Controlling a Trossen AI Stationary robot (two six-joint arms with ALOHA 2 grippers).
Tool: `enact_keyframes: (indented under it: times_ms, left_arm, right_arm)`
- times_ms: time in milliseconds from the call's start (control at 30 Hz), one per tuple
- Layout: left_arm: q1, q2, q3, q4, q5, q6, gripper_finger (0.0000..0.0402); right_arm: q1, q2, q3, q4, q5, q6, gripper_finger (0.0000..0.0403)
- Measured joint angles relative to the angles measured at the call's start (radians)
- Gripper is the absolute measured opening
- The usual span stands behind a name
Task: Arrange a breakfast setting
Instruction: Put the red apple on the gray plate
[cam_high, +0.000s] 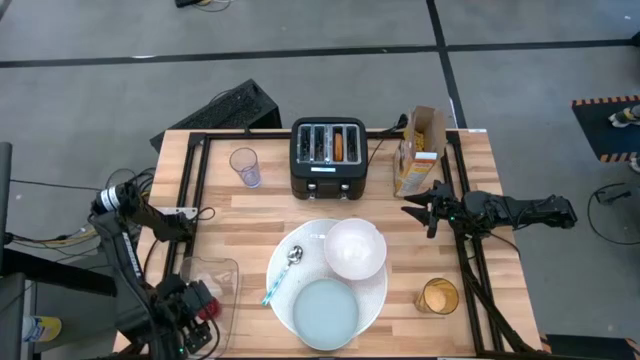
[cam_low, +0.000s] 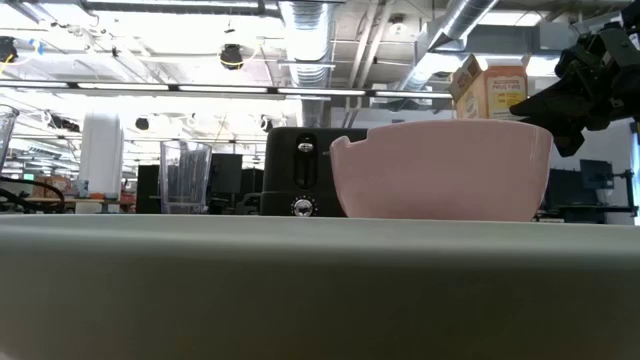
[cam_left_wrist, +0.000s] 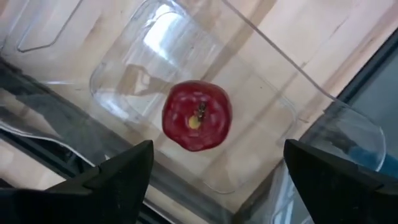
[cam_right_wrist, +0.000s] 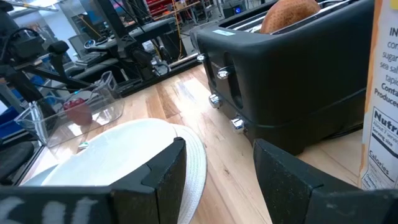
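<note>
Currently the left pincer (cam_left_wrist: 211, 180) hangs released over a clear plastic container (cam_high: 210, 285) at the table's (cam_high: 250, 205) front-left corner, its 2 fingers spread either side of the small red apple (cam_left_wrist: 197, 116) lying stem-up inside. The walls look like the main hazard: coming down off-centre, a finger could catch the rim and tip or drag the light container, and the round, smooth apple may roll away from a lopsided squeeze.

At the table's front middle sits the large white plate (cam_high: 372, 295), carrying the pale-pink bowl (cam_high: 355, 248), the pale-blue plate (cam_high: 325, 310) and the blue-handled spoon (cam_high: 280, 275), all crowded together, so a dropped apple could knock the spoon or land in the bowl.

The right pincer (cam_right_wrist: 214, 168) waits released near the right edge, aimed toward the black toaster (cam_high: 328, 160) at the back, where a bagel (cam_high: 339, 146) stands in a slot. Just beside that arm stands the cereal box (cam_high: 418, 150), tall and narrow; I judge a sideways reach could topple it. An empty amber glass at the front right sits below that arm's path and could tip.
</note>
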Motion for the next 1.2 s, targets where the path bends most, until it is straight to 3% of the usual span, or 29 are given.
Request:
enact_keyframes:
  times_ms: [333,967,1200]
  left_arm:
    - [0.002,-0.014,-0.168,0.16,-0.008,-0.024,0.0348]
    - [0.008,-0.044,-0.355,0.416,-0.006,-0.065,0.0348]
    - [0.008,-0.062,-0.366,0.437,0.002,-0.063,0.0348]
  right_arm:
    - [0.0,0.0,0.0,0.0,0.0,0.0,0.0208]
    - [0.0,0.0,0.0,0.0,0.0,0.0,0.0208]
    - [0.0,0.0,0.0,0.0,0.0,0.0,0.0208]
